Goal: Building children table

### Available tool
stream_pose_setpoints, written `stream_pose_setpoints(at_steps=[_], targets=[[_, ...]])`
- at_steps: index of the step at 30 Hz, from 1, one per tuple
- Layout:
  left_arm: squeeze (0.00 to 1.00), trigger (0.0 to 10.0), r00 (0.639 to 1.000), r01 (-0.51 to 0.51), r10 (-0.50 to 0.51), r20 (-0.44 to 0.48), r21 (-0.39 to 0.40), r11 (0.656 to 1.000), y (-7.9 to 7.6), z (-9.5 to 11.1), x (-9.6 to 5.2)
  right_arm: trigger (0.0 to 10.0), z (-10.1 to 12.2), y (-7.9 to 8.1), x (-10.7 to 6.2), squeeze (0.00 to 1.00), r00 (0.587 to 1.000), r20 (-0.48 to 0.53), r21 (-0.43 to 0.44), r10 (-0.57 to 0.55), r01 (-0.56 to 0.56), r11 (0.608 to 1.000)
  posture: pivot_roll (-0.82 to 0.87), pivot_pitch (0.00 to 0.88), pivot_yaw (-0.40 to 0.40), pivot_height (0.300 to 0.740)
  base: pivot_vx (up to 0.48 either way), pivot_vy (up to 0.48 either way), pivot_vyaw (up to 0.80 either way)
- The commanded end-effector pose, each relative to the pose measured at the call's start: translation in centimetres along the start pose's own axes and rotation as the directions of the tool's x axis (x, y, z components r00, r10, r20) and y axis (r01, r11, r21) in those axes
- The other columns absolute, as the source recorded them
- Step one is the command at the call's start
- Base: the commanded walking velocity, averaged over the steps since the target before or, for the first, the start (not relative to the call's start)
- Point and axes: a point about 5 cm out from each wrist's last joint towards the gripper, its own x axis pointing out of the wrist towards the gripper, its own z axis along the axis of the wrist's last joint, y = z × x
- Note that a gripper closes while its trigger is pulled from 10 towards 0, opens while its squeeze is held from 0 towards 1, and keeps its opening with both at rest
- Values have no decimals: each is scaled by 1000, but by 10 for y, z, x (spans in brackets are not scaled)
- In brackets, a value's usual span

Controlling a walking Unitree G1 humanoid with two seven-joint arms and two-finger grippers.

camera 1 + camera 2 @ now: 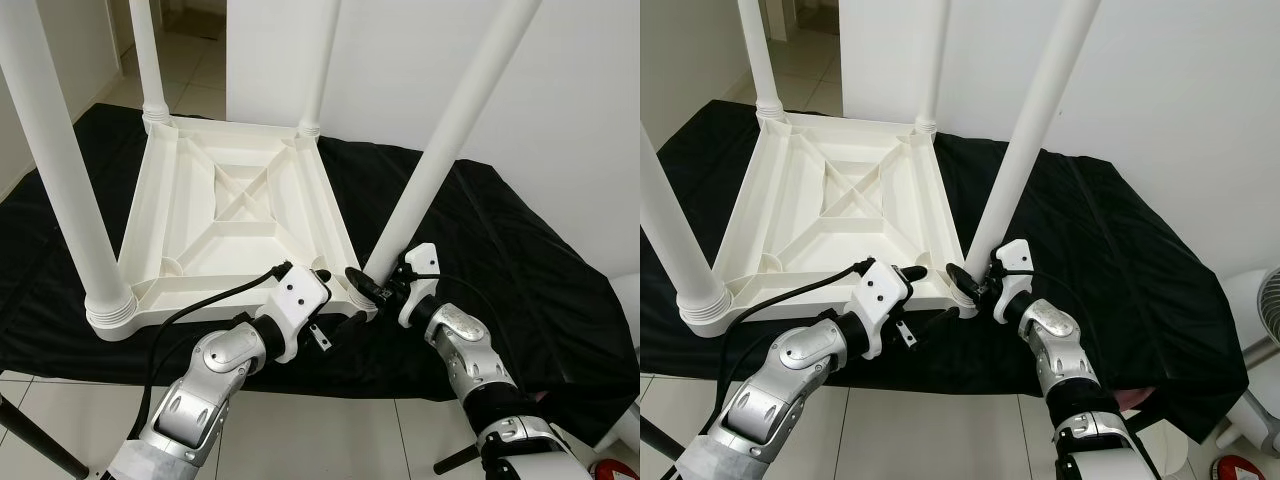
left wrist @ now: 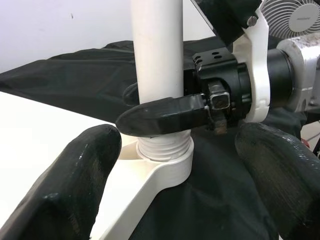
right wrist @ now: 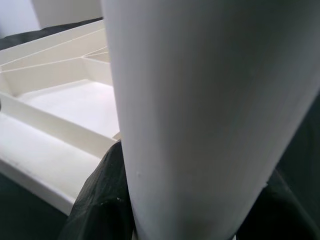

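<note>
Black cloth carries the upturned table top. My right end effector clamps the near-corner leg just above its threaded socket; left end effector open beside it — rigid, light, slick plastic.

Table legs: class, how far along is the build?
Done: three legs stand in the upturned tabletop. In hand: the right gripper clamps the fourth leg at its corner socket, threads showing; the left gripper waits open beside. Left: seat it, flip the table.
</note>
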Motion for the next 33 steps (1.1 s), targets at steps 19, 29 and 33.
stream_pose_setpoints(at_steps=[19,29,33], targets=[[0,10000,1000,-1,1,5,-26,1000,-2,-1,4,10000,-4,27,7,0,845,-94,47,-527,532,845,54,0,-160,740,0,0,0],[0,10000,1000,-9,9,10,-34,999,-2,3,4,10000,13,36,7,1000,888,-6,103,-459,457,883,42,0,-147,740,0,0,0],[0,10000,1000,-14,14,11,-31,999,0,4,4,10000,16,35,4,1000,893,5,103,-449,447,889,42,0,-147,740,0,0,0]])
